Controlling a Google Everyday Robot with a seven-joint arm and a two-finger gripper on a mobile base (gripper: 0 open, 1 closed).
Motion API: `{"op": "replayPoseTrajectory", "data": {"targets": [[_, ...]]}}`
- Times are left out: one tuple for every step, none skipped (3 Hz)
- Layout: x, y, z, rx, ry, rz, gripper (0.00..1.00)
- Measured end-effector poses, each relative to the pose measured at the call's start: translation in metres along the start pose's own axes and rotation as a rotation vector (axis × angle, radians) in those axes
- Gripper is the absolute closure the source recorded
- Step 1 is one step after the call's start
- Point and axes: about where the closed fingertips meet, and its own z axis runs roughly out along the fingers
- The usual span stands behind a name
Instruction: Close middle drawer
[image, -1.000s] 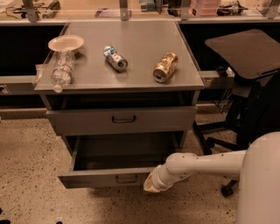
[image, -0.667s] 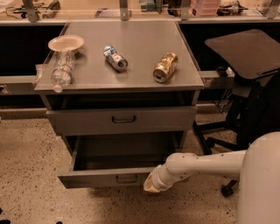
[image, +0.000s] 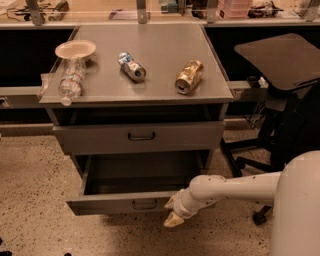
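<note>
Middle drawer, grey metal with a small dark loop handle (image: 115, 205), hasn't budged. My tan fingertips (image: 170, 202) are spread apart, holding nothing. The white gripper (image: 171, 211) still sits at the right end of the flat front; touching or just short, I can't tell. The tray stays pulled well out of the grey cabinet (image: 165, 50), so I judge the whole closing push is still ahead.

Your cream-white gripper (image: 172, 211) at the right end of the grey middle drawer (image: 100, 206) front; gold can (image: 189, 77), blue-and-silver can (image: 132, 67), clear bottle (image: 71, 80), pale bowl (image: 75, 49); grey cabinet top (image: 160, 42); beige floor (image: 30, 200), dark-speckled
</note>
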Motion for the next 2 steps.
{"op": "replayPoseTrajectory", "data": {"targets": [[0.0000,0.0001,0.0001,0.000,0.000,0.000,0.00],[0.0000,0.0001,0.0000,0.000,0.000,0.000,0.00]]}}
